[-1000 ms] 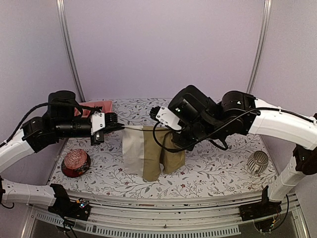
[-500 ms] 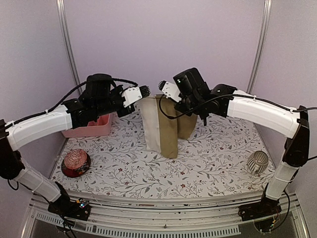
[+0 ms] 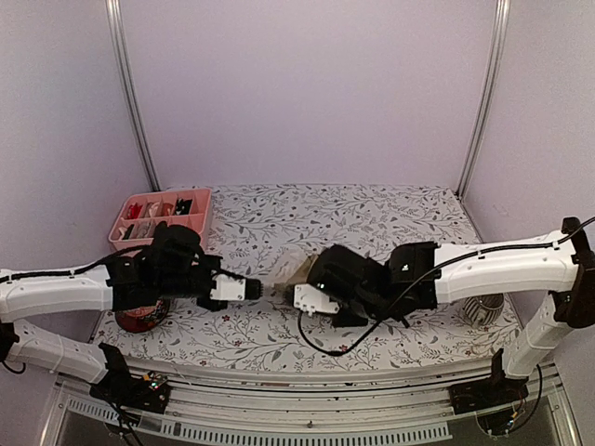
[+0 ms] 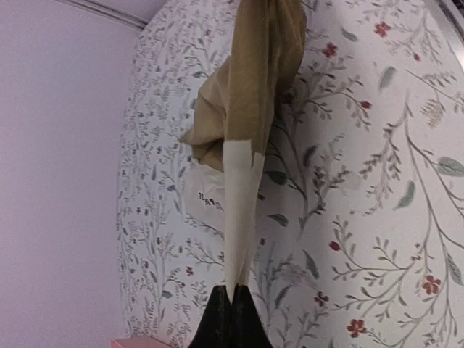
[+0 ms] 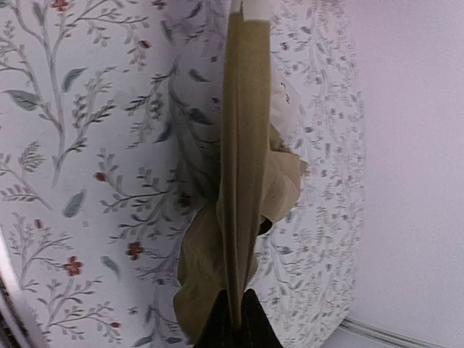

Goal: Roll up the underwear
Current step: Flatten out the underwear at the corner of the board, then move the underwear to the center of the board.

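Observation:
The tan-beige underwear (image 3: 290,269) lies bunched low over the floral table, stretched between my two grippers. My left gripper (image 3: 263,291) is shut on its pale band (image 4: 239,210); the tan cloth (image 4: 254,87) trails away from the fingertips (image 4: 221,322). My right gripper (image 3: 299,295) is shut on the tan edge at the other end (image 5: 243,145), with loose folds (image 5: 199,275) sagging onto the table beside it. The pale band shows at the far end of the right wrist view (image 5: 250,7). The black underwear is out of view.
A pink compartment bin (image 3: 158,218) with several small items stands at the back left. A red bowl (image 3: 139,318) sits at the front left, partly hidden by the left arm. A ribbed metal cup (image 3: 483,311) stands at the right, behind the right arm.
Both grippers held the cloth hanging in the air, swung it up towards the back, then came down and forward. The cloth is now low over the table.

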You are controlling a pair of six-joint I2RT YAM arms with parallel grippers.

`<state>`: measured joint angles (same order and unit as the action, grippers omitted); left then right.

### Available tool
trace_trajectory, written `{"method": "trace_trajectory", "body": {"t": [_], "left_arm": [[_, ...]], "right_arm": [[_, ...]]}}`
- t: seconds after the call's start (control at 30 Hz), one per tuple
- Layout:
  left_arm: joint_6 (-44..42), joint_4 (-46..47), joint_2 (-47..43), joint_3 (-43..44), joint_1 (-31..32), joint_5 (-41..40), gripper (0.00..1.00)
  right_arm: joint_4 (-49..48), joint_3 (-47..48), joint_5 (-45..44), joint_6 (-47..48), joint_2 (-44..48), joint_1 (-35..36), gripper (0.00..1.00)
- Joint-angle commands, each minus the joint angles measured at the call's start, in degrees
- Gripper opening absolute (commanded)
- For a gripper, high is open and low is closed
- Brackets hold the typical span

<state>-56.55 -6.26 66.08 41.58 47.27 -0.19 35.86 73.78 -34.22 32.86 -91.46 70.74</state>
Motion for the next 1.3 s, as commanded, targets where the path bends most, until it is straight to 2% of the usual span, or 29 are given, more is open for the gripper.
{"method": "trace_trajectory", "body": {"t": [0.0,0.03,0.07,0.17,0.23,0.3,0.33,0.4,0.57,0.7,0.8,0.97,1.1,1.27], "left_arm": [[-0.4,-6.1,-5.6,-12.8,4.0,0.1,0.04],[0.1,-7.1,-6.6,-14.9,5.2,0.6,0.16],[0.5,-8.1,-7.7,-16.3,6.0,1.3,0.30],[0.7,-12.0,-10.8,-17.5,6.5,3.4,0.61],[0.6,-13.0,-12.5,-16.7,5.6,3.4,0.80],[-0.3,-14.9,-13.6,-14.7,3.8,5.3,0.95],[-0.9,-16.1,-13.9,-13.5,2.4,6.9,0.98],[-2.4,-20.6,-13.5,-10.6,0.0,10.1,0.99],[-1.9,-19.2,-8.0,-3.0,-8.0,16.5,0.99],[5.1,-14.8,5.4,7.4,-11.8,17.4,0.98],[8.2,-18.6,17.7,18.0,-12.9,19.9,0.94],[10.9,-21.6,32.6,29.6,-13.6,21.7,0.79],[11.0,-21.2,39.0,33.4,-13.6,21.3,0.78],[10.9,-19.1,43.6,35.4,-13.6,19.4,0.77]], "right_arm": [[14.7,-4.0,12.7,-18.2,-6.3,6.1,0.16],[15.4,-4.0,14.6,-20.0,-7.9,7.5,0.29],[15.8,-4.0,16.6,-22.3,-9.0,8.6,0.36],[16.5,-2.7,19.2,-24.4,-9.0,9.6,0.65],[15.8,-1.3,17.7,-24.2,-6.5,9.2,0.78],[14.3,0.5,18.3,-23.8,-3.7,6.8,0.87],[13.1,1.3,18.9,-23.9,-2.6,4.0,0.91],[10.4,1.8,19.5,-25.0,-0.7,-0.5,0.95],[2.6,-0.8,24.1,-28.8,0.5,-10.2,0.97],[-2.3,-2.1,27.7,-30.8,-1.9,-16.9,0.97],[-5.0,-2.5,31.4,-31.3,-4.6,-21.1,0.94],[-8.9,-2.5,33.6,-30.3,-10.5,-24.5,0.87],[-10.2,-1.0,34.0,-30.3,-15.8,-25.5,0.81],[-10.2,1.0,32.4,-30.2,-21.3,-25.7,0.81]]}}
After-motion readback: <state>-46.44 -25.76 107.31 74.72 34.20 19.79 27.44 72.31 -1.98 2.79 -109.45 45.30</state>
